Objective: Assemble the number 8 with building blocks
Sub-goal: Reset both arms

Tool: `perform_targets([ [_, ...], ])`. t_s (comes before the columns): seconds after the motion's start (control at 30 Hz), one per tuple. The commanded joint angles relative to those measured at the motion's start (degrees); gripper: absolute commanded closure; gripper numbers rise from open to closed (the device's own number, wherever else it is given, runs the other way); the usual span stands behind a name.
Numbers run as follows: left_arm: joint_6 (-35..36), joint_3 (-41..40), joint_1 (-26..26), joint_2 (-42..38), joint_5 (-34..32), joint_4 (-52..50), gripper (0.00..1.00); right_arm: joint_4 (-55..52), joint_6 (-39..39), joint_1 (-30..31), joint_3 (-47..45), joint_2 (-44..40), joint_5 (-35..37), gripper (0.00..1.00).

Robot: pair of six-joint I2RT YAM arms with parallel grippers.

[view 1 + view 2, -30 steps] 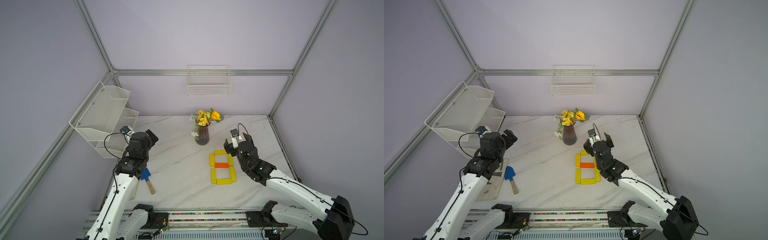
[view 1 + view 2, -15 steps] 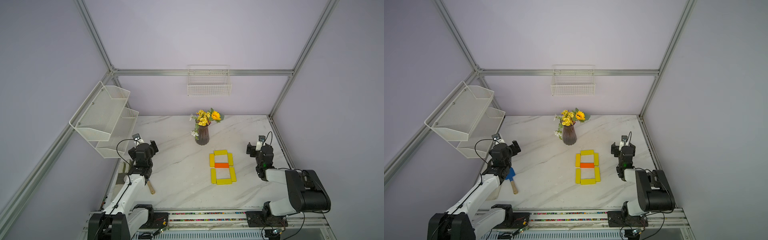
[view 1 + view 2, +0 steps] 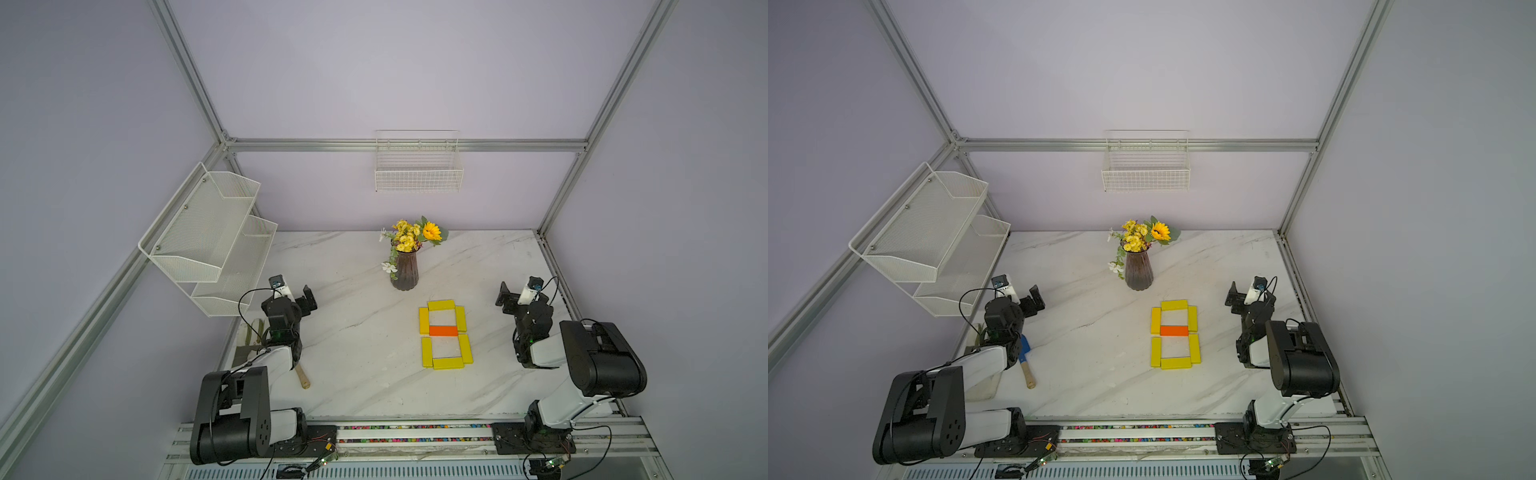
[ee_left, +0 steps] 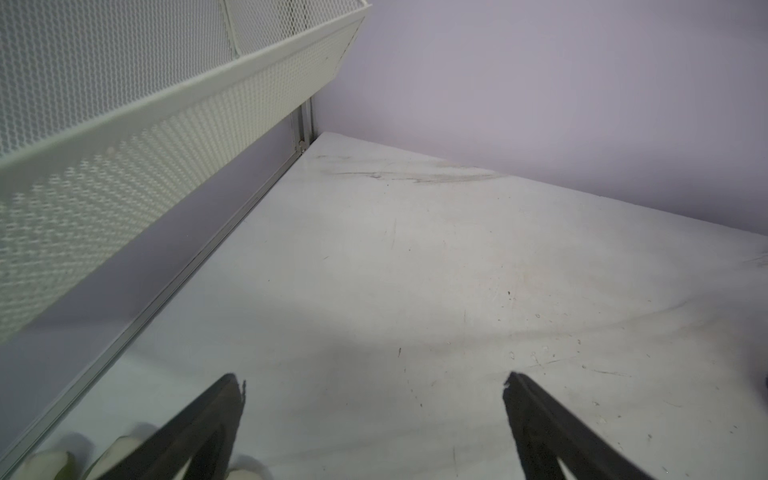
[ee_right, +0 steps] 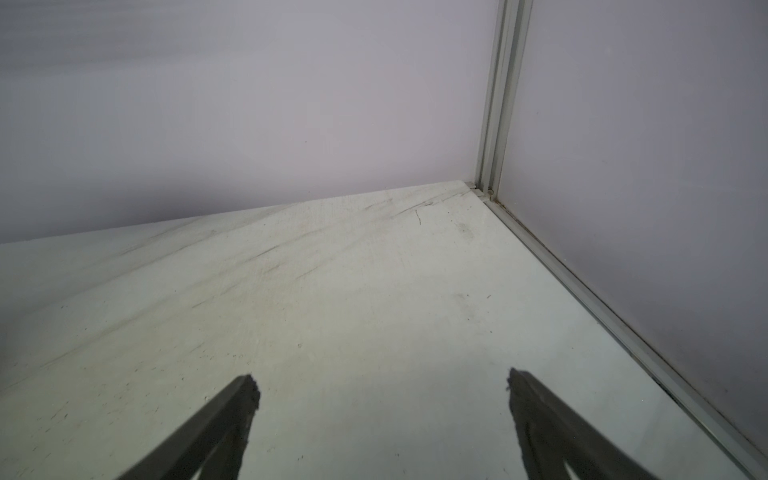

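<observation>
The number 8 (image 3: 444,334) (image 3: 1175,334) lies flat on the marble table, right of centre. Several yellow building blocks (image 3: 441,305) form its outline, and an orange block (image 3: 443,331) (image 3: 1174,331) is the middle bar. My left gripper (image 3: 308,298) (image 3: 1035,300) (image 4: 374,386) is open and empty, low over the table's left side, far from the figure. Over the right side, my right gripper (image 3: 504,298) (image 3: 1232,297) (image 5: 382,384) is open and empty too. Both wrist views show only bare table between the fingers (image 4: 216,415) (image 5: 232,407).
A dark vase of yellow flowers (image 3: 404,270) stands behind the figure. A white mesh shelf (image 3: 208,237) hangs on the left wall, above the left arm. A wire basket (image 3: 417,170) hangs on the back wall. A blue trowel (image 3: 1025,345) lies beside the left arm.
Both arms have drawn back and folded low. The right gripper has left the figure. The blocks have not moved.
</observation>
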Motion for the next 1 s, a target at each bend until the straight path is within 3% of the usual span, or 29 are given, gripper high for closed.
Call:
perform_targets([
  [0.0,1.71,0.14,0.42,-2.32,5.59,3.28,0.0,1.48,1.13,-0.07,0.31,-0.24,1.49,0.03],
  [0.03,3.65,-0.55,0.35,-3.23,7.81,2.11,0.0,1.42,1.12,-0.11,0.3,-0.2,1.54,0.03],
  [0.1,3.39,-3.25,0.22,-2.6,4.96,4.49,0.0,1.47,1.15,-0.06,0.31,-0.24,1.56,0.03],
  [0.17,0.0,-7.04,0.32,2.8,-0.9,15.66,0.0,1.48,1.14,-0.06,0.3,-0.24,1.56,0.03],
  [0.23,2.14,-8.62,0.21,9.69,1.16,26.89,0.0,1.49,1.11,-0.06,0.32,-0.24,1.61,0.02],
  [0.3,4.09,-5.82,-0.26,9.63,4.75,17.99,0.0,1.48,1.01,-0.06,0.29,-0.24,1.56,0.03],
  [0.4,5.43,-6.82,-0.48,15.62,7.28,29.31,0.0,1.4,0.99,0.02,0.3,-0.24,1.69,0.03],
  [0.5,4.86,-5.79,-0.33,11.12,6.71,19.97,0.0,1.4,0.99,0.05,0.4,-0.23,1.74,0.03],
  [0.67,7.14,-4.64,-0.47,14.62,11.89,23.54,0.0,1.3,0.95,0.12,0.37,-0.15,1.82,0.03],
  [0.73,6.33,-4.59,-0.47,13.82,10.03,22.18,0.0,1.26,0.87,0.12,0.47,-0.17,1.56,0.03],
  [0.83,5.03,-4.92,-0.71,13.75,5.81,22.53,0.0,-1.35,-0.89,-0.19,1.59,-0.12,-5.07,0.02],
  [0.97,5.15,-2.87,-2.52,13.78,0.3,18.83,0.0,-0.66,-1.13,-0.14,1.35,-0.23,-4.47,0.03],
])
